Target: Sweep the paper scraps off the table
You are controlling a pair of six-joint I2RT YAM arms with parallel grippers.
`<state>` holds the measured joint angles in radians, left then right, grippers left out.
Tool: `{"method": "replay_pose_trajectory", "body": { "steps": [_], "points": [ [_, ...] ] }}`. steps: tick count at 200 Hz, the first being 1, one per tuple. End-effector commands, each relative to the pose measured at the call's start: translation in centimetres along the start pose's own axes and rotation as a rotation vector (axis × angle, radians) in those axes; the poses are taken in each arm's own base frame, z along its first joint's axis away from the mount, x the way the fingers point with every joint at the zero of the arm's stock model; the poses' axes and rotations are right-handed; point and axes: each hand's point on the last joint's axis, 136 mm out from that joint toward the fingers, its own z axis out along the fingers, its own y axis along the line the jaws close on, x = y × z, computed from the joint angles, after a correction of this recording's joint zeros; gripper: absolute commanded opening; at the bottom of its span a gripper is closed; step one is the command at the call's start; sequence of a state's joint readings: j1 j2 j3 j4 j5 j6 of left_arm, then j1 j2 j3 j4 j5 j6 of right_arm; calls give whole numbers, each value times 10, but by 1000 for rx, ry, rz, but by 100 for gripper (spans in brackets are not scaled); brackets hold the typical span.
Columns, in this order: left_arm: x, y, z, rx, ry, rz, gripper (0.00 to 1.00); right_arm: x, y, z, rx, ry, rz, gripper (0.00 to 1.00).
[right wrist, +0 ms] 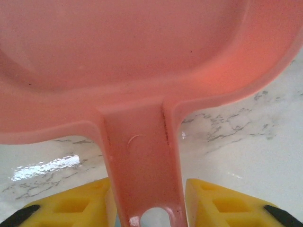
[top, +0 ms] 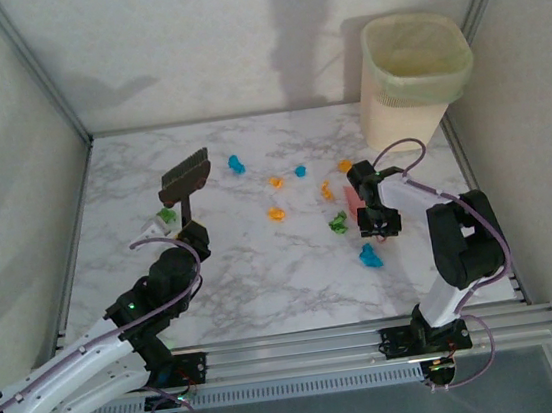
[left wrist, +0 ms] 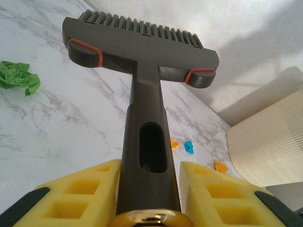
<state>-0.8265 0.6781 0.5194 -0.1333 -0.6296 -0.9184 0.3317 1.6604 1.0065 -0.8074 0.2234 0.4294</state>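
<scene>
Several paper scraps lie across the table (top: 264, 268): blue ones (top: 235, 163) (top: 370, 255), orange ones (top: 275, 181) (top: 326, 190), and green ones (top: 338, 222) (top: 165, 216). My left gripper (top: 191, 232) (left wrist: 149, 189) is shut on the handle of the dark brown brush (top: 184, 177) (left wrist: 142, 52). The brush head is raised over the left of the table, and a green scrap (left wrist: 19, 76) sits to its left. My right gripper (top: 379, 222) (right wrist: 147, 203) is closing on the handle of the pink dustpan (top: 354, 200) (right wrist: 132, 56) at the right.
A cream waste bin (top: 411, 74) (left wrist: 270, 142) with a green liner stands in the back right corner. Walls close in the left, back and right sides. A metal rail (top: 304, 349) runs along the near edge. A small white part of my left arm shows beside the left green scrap.
</scene>
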Motion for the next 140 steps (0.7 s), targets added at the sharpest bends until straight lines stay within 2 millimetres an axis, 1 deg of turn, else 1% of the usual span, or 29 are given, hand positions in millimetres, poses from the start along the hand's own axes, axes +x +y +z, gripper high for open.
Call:
{"method": "replay_pose_trajectory", "body": {
  "steps": [1, 5, 19, 49, 78, 101, 121, 140],
  "points": [
    [-11, 4, 0, -25, -53, -22, 0, 1, -4, 4, 39, -5, -20, 38],
    [-11, 4, 0, -24, -54, -22, 0, 1, -4, 4, 40, -4, -22, 36],
    [-12, 4, 1, -25, -58, -24, 0, -1, -5, 4, 47, -8, -25, 35],
    [-11, 4, 1, -27, -57, -22, 0, -4, -6, 1, 51, -26, -27, 29],
    [-11, 4, 2, -26, -54, -15, 0, -8, -7, -6, 48, -61, -22, 23],
    [-6, -7, 3, 21, -21, 6, 0, -12, -9, -14, 41, -103, -8, 12],
    [2, -25, 3, 108, 29, 31, 0, -16, -9, -26, 19, -148, 10, 8],
    [7, -36, 2, 165, 59, 47, 0, -21, -9, -39, -11, -193, 24, 3]
  ]
}}
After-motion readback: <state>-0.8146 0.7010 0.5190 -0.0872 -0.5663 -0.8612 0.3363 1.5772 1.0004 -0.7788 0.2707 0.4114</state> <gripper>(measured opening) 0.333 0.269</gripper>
